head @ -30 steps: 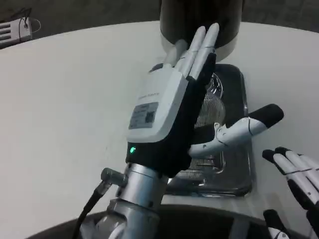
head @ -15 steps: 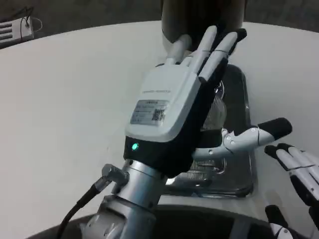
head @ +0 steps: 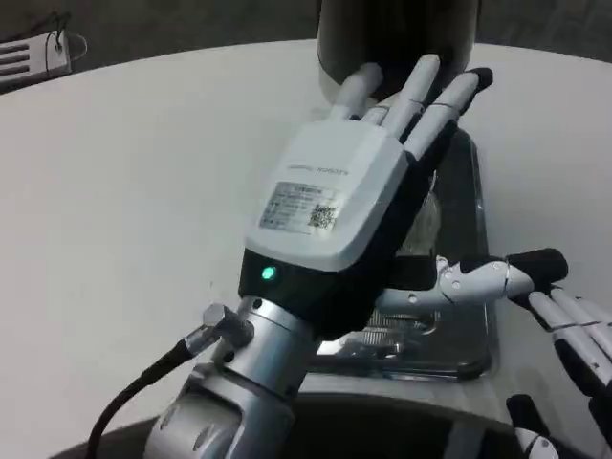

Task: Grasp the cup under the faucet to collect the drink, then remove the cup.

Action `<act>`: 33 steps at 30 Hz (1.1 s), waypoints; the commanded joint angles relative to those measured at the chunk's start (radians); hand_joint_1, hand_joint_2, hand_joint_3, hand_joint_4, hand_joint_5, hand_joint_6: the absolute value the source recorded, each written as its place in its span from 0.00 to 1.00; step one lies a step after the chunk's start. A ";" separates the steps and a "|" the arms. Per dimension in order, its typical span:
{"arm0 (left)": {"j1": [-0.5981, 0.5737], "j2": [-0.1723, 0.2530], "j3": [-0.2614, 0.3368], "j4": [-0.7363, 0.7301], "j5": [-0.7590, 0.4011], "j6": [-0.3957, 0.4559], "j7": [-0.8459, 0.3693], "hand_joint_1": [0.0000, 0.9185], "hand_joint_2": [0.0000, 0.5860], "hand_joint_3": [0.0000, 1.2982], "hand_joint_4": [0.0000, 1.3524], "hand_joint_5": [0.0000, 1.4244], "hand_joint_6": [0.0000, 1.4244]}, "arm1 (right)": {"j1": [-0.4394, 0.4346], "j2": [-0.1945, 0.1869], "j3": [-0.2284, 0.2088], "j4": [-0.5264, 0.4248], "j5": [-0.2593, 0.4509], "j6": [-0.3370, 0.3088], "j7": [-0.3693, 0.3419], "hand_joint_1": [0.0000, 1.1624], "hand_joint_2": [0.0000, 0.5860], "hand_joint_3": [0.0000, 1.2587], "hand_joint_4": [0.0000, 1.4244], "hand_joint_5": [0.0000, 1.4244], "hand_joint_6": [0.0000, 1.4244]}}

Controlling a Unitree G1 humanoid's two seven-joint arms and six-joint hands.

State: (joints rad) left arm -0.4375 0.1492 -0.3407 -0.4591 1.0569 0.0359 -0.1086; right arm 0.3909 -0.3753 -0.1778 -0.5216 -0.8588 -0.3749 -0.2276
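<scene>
My left hand fills the middle of the head view, its white back up and its fingers stretched toward the dark dispenser. Its thumb sticks out to the right over the tray. The clear ribbed cup stands on the metal drip tray and is mostly hidden behind the palm. A sliver of the cup shows between the palm and the thumb. I cannot see the hand touching it. My right hand waits at the lower right beside the tray, fingers apart and holding nothing.
The round white table spreads out to the left. A small white-and-dark object lies at the far left edge. A black cable runs from my left wrist. The faucet is hidden behind my fingers.
My left hand has moved forward and to the right, nearer the dispenser and covering more of the cup. Its thumb has swung lower and to the right. My right hand has barely moved.
</scene>
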 commanded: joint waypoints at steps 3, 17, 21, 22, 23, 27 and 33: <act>-0.008 0.014 -0.047 0.001 0.031 -0.022 -0.056 0.00 0.17 0.10 0.00 0.15 0.01 | -0.021 0.011 0.015 0.010 0.027 0.009 0.018 0.23 0.86 0.10 0.07 0.12 0.23; -0.018 0.021 -0.048 -0.006 0.058 -0.021 -0.082 0.00 0.17 0.10 0.00 0.15 0.01 | -0.124 0.027 0.053 0.041 0.139 0.069 0.095 0.29 0.67 0.06 0.07 0.12 0.23; -0.019 0.026 -0.048 -0.006 0.059 -0.024 -0.087 0.00 0.17 0.10 0.00 0.15 0.01 | -0.159 0.033 0.062 0.063 0.193 0.093 0.123 0.29 0.63 0.04 0.06 0.12 0.23; -0.020 0.027 -0.049 -0.005 0.059 -0.025 -0.088 0.00 0.17 0.10 0.00 0.15 0.01 | -0.167 0.033 0.063 0.068 0.203 0.097 0.127 0.29 0.63 0.04 0.06 0.12 0.23; -0.020 0.028 -0.051 -0.004 0.059 -0.025 -0.089 0.00 0.17 0.10 0.00 0.15 0.01 | -0.174 0.033 0.065 0.073 0.210 0.099 0.128 0.29 0.63 0.04 0.06 0.12 0.23; -0.020 0.031 -0.056 -0.002 0.061 -0.026 -0.089 0.00 0.17 0.10 0.00 0.15 0.01 | -0.199 0.035 0.072 0.086 0.220 0.107 0.129 0.30 0.63 0.04 0.06 0.12 0.23; -0.018 0.036 -0.060 -0.002 0.065 -0.024 -0.091 0.00 0.17 0.10 0.00 0.15 0.01 | -0.235 0.036 0.090 0.117 0.236 0.114 0.130 0.31 0.59 0.03 0.05 0.11 0.21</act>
State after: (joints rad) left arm -0.4673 0.1740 -0.3616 -0.4651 1.1146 0.0376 -0.1587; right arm 0.1679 -0.3468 -0.0982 -0.4242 -0.6400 -0.2686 -0.1066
